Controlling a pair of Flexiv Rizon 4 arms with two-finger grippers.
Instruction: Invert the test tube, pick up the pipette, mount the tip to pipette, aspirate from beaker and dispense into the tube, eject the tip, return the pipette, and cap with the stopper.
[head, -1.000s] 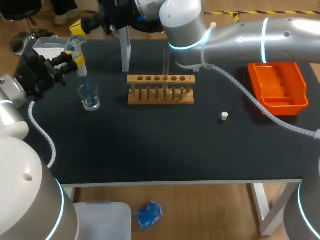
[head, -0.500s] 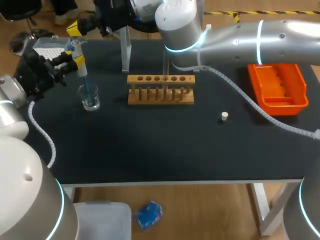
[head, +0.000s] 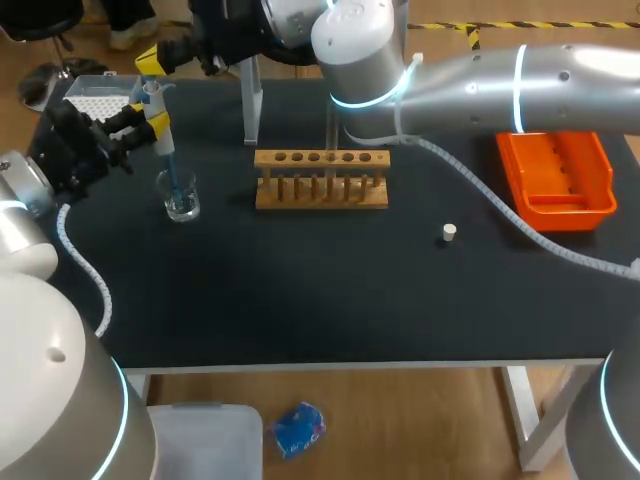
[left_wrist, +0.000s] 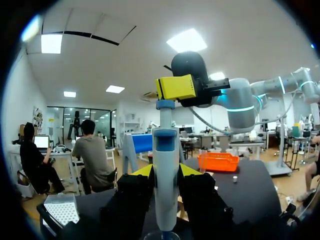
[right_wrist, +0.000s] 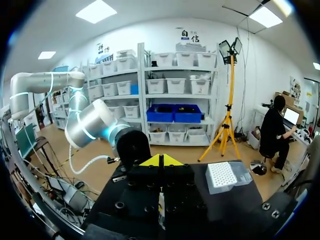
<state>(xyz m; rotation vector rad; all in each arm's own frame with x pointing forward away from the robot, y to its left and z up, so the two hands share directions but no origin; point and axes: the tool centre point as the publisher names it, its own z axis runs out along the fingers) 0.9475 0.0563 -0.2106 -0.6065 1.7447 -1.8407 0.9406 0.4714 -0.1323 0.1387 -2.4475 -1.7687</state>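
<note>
My left gripper (head: 155, 118) is shut on the white and blue pipette (head: 163, 140), which stands upright with its tip down in the glass beaker (head: 182, 203). In the left wrist view the pipette (left_wrist: 165, 175) rises between my yellow fingers (left_wrist: 144, 171). My right gripper (head: 150, 60), reaching in from the right, is shut and rests its yellow tips (left_wrist: 182, 87) on the pipette's top button (left_wrist: 165, 104). The wooden tube rack (head: 320, 180) holds a clear test tube (head: 333, 128). A small white stopper (head: 450, 233) lies to the right of the rack.
An orange bin (head: 556, 176) sits at the right of the table. The white tip box (head: 98, 95) is at the far left corner, also seen from the right wrist as the tip box (right_wrist: 224, 175). A grey-white stand (head: 250, 100) rises behind the rack.
My right gripper has shifted slightly left and down over the pipette's top. The left arm, pipette and beaker have stayed in place.
</note>
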